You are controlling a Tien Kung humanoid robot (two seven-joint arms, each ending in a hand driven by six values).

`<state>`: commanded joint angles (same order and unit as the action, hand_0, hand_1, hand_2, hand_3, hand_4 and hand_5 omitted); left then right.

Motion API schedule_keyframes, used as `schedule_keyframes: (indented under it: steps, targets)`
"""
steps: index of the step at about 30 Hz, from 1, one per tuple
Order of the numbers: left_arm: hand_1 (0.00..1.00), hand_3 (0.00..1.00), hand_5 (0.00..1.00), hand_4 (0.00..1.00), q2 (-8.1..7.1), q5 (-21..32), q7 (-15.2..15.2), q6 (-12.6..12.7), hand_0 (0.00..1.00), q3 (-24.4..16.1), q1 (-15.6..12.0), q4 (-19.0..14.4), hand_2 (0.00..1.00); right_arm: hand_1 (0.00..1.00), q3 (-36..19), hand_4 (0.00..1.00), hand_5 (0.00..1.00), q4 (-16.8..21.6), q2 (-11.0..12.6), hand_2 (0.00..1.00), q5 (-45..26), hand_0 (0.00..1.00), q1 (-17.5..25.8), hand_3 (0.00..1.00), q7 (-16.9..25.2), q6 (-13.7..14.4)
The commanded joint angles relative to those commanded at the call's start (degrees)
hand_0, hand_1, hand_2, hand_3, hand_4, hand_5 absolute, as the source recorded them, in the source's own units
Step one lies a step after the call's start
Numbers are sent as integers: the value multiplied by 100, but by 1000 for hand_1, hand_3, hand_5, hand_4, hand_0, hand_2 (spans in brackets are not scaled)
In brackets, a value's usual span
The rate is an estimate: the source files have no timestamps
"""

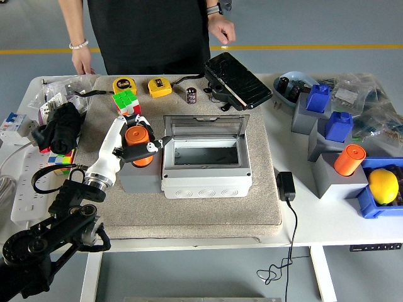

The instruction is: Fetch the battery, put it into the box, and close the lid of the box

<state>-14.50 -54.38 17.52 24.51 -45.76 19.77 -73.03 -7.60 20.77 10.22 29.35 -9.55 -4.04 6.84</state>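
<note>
An orange battery [136,136] stands in a grey holder block [138,178] just left of the box. My left hand [140,134], white with black fingertips, comes in from the lower left and has its fingers curled around the battery. The white box [206,175] sits in the middle of the beige mat, its clear lid [203,126] standing open at the back and its inside bare. The right arm does not show in the head view.
A person stands at the far side, hands [221,29] hanging above the table. A Rubik's cube [125,102], yellow tape measures [159,87], a small black cylinder [191,95] and a black device [237,80] lie behind the box. A second orange battery [349,159], blue parts and a lemon [383,185] sit right.
</note>
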Motion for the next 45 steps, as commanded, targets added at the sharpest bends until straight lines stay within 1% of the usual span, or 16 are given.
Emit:
schedule_keyframes:
  steps: [6,7,8,10,13,14,15,20,26,31,32,37,38,43,44,45]
  targets:
    - [155,180,2,837,-174,-726,-325,108,133,-76,-61,-466,164,631,12,930,467,4,-7,613,-3,605,-4,550,2,0]
    - [155,180,2,837,-245,-912,-429,132,133,-67,-78,-592,164,631,16,930,467,2,-5,613,-6,605,-7,550,2,2]
    - [128,184,2,893,-312,-1107,-524,167,93,-48,-90,-714,156,631,19,929,467,2,-2,613,-7,604,-10,548,2,2]
    - [128,184,2,893,-426,-1441,-679,252,93,-12,-106,-917,156,631,22,929,467,0,6,613,-5,604,-14,548,3,5]
    - [128,184,2,893,-638,-2166,-1039,383,93,67,-125,-1314,156,631,20,929,467,-2,21,613,2,604,-16,548,4,10]
    - [72,201,2,926,-696,-2378,-1144,405,76,118,-116,-1422,142,632,30,928,467,-4,26,613,-1,605,-14,547,3,11]
    - [72,201,2,926,-734,-2601,-1251,417,76,165,-102,-1508,142,632,39,928,467,-7,28,613,-4,605,-13,547,2,11]
    - [50,233,2,952,-798,-3867,-1844,315,57,598,117,-1748,133,629,73,927,466,4,22,612,-14,604,-12,547,2,9]
    - [36,240,2,981,-621,-5223,-2189,221,51,1244,552,-1587,120,629,79,926,466,23,17,609,-27,605,-16,546,6,10]
    - [36,240,2,981,-382,-5819,-2477,238,51,1839,1012,-1312,120,629,63,926,466,25,25,609,-31,605,10,546,3,12]
    - [32,269,94,998,-343,-5883,-2533,232,49,1914,1078,-1268,116,628,60,926,467,26,27,608,-29,605,15,546,3,13]
    - [32,269,94,998,-43,-6007,-2920,90,49,2344,1479,-949,116,628,62,926,467,30,35,608,-24,605,37,546,1,13]
    - [26,336,199,998,12,-5990,-2965,86,46,2402,1540,-894,119,628,63,925,467,31,36,608,-23,604,38,546,0,14]
    - [26,336,199,998,319,-5951,-3186,6,46,2569,1786,-571,119,628,43,925,467,58,40,608,22,604,29,546,-2,12]
    - [24,334,297,998,381,-5900,-3190,-1,42,2571,1827,-510,115,628,21,924,466,69,41,608,38,604,26,545,0,15]
    - [24,334,297,998,430,-5862,-3211,-22,42,2567,1863,-463,115,628,10,924,466,77,40,608,49,604,23,545,0,15]
